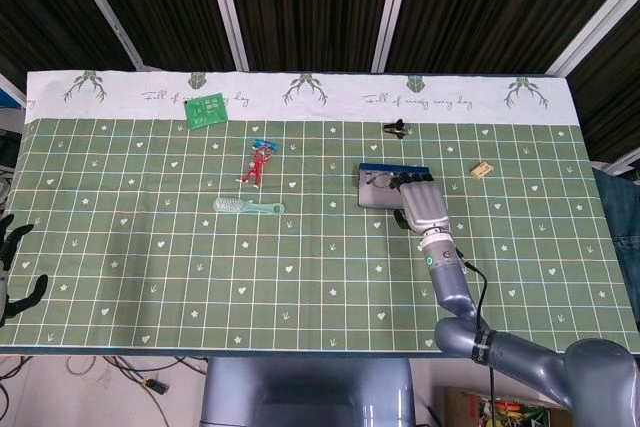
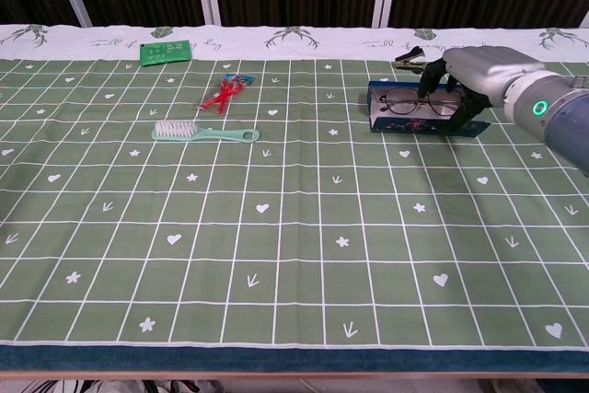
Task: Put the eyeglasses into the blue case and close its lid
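The blue case (image 1: 380,190) (image 2: 405,123) lies right of centre on the green cloth. The eyeglasses (image 2: 410,101) rest inside it, and they still show over the raised lid in the chest view. My right hand (image 1: 422,203) (image 2: 471,74) grips the lid at the case's right end and holds it tilted up off the table. My left hand (image 1: 10,269) hangs at the table's near left corner with its fingers apart, holding nothing.
A mint brush (image 1: 248,206) (image 2: 204,132) and a red and blue toy (image 1: 259,160) (image 2: 224,92) lie left of the case. A green board (image 1: 206,109) and a black clip (image 1: 396,128) (image 2: 411,60) sit further back, and a small beige block (image 1: 482,170) sits right of the case.
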{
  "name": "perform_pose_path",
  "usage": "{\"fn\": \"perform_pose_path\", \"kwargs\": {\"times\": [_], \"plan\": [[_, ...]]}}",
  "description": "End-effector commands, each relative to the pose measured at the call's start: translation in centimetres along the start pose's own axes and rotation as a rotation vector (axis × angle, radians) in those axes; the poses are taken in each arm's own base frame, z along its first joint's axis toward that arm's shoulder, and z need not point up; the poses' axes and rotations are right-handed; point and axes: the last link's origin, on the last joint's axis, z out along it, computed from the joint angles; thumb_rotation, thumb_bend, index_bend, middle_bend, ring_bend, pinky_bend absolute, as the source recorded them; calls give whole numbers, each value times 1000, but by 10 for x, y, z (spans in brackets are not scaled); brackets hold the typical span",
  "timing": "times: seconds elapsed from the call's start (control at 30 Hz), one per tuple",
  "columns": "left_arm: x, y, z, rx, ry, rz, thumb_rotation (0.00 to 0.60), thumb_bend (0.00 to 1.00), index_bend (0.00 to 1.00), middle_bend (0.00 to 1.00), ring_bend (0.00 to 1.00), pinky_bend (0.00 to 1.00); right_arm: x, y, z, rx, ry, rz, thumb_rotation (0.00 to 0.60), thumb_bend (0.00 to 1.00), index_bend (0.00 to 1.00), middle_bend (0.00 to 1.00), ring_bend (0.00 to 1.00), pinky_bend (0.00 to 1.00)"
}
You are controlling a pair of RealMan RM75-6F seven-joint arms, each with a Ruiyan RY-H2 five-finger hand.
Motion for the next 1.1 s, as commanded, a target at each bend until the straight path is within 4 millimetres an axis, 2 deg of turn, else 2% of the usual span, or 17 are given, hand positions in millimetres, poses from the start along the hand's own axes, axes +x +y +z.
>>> {"fn": "perform_pose_path", "kwargs": {"times": [0.03, 0.3, 0.63, 1.1], "plan": [[0, 0, 0, 1, 2, -2, 600, 354, 146, 0, 0, 0, 0, -3, 9, 0, 0, 20, 600, 434, 377, 293, 298, 242], [1, -1, 0, 2, 0, -3, 600, 354, 146, 0, 0, 0, -5, -4, 16, 2, -9, 17, 600, 441, 410, 298, 299, 242], [1, -1, 0, 1, -3, -7, 600, 354, 150, 0, 0, 0, -6, -5, 18, 4, -3, 35, 600, 441, 538, 309, 302, 242], [0, -1, 0, 2, -7, -8, 600, 353, 160, 0, 0, 0, -6, -4, 15, 10, -25, 36, 600, 450, 587, 309, 302, 242]]}}
